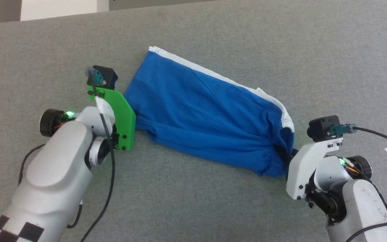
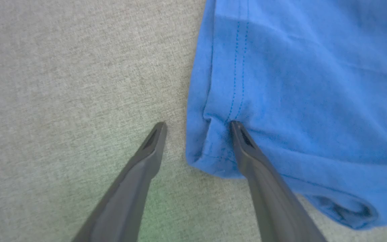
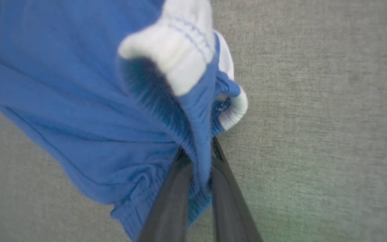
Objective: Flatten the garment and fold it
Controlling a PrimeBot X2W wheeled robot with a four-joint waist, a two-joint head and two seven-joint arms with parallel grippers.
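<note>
Left gripper [image 2: 197, 123]: fingers spread wide, holding nothing. In the left wrist view, one fingertip is over the bare grey surface and the other is at the stitched hem corner of the garment, with the fabric's edge lying between the two.
Green bracket [image 1: 119, 114]: on the left wrist, just beside the garment's left end.
Garment [image 1: 207, 114]: blue shorts lying on the grey table surface [image 1: 281, 40], stretched diagonally between the two arms. The left end is farther from the robot and the right end nearer.
White stripe [image 1: 213, 72]: runs along the garment's far edge.
Right gripper [image 3: 198, 148]: fingers closed together, pinching the gathered waistband at the garment's right end. The fabric bunches around the fingertips.
</note>
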